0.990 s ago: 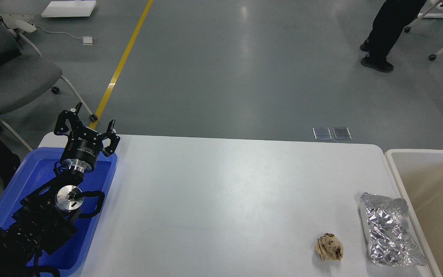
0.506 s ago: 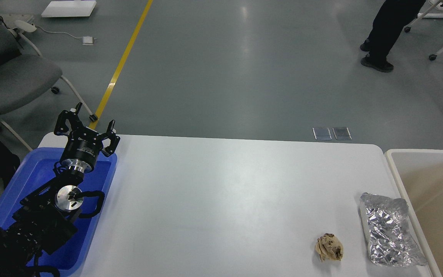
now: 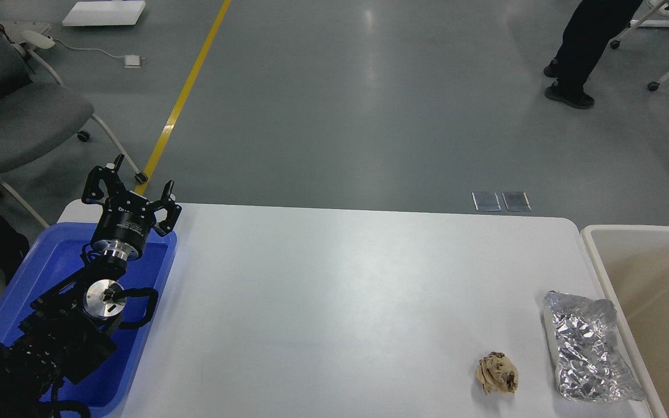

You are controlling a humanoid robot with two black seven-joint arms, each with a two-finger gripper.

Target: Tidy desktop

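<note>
The white desktop [image 3: 340, 290] fills the lower middle of the head view. A crumpled brown paper ball [image 3: 497, 373] lies near its front right. A crinkled silver foil bag [image 3: 589, 347] lies flat at the right edge, beside the bin. My left gripper [image 3: 131, 181] is open and empty, held up above the far end of the blue tray [image 3: 50, 261] at the left. My right gripper is out of view.
A beige bin [image 3: 654, 278] stands against the desktop's right edge. A grey office chair [image 3: 15, 116] stands behind the tray. A person's legs [image 3: 584, 46] stand on the floor at the far right. A yellow line [image 3: 186, 93] runs across the floor.
</note>
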